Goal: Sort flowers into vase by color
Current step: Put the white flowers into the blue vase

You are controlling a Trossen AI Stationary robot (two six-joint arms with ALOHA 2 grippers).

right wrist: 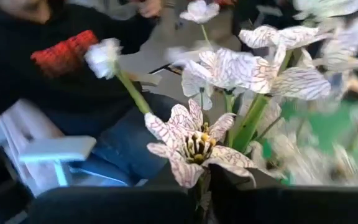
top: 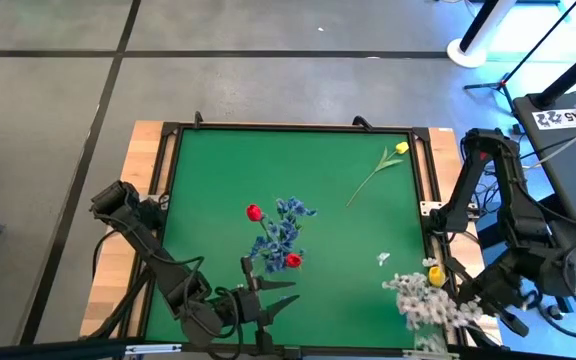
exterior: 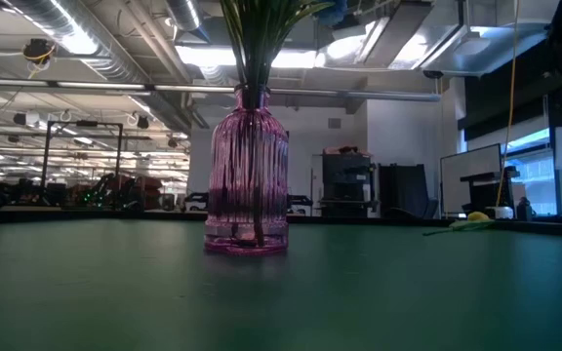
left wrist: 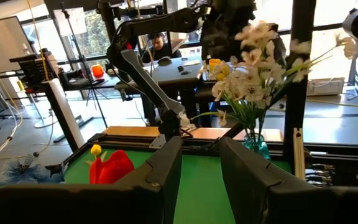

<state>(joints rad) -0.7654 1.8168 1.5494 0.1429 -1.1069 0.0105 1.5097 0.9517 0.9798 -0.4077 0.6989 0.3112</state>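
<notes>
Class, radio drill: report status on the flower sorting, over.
Left gripper open, empty, near edge. Right gripper shut on whitish flowers at the right corner. Yellow tulip lies loose on the mat; reds and blues in pink vase. Nothing blocking.

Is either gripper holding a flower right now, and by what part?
The right gripper is shut on a whitish flower by its stem just below the bloom. The left gripper holds nothing.
</notes>
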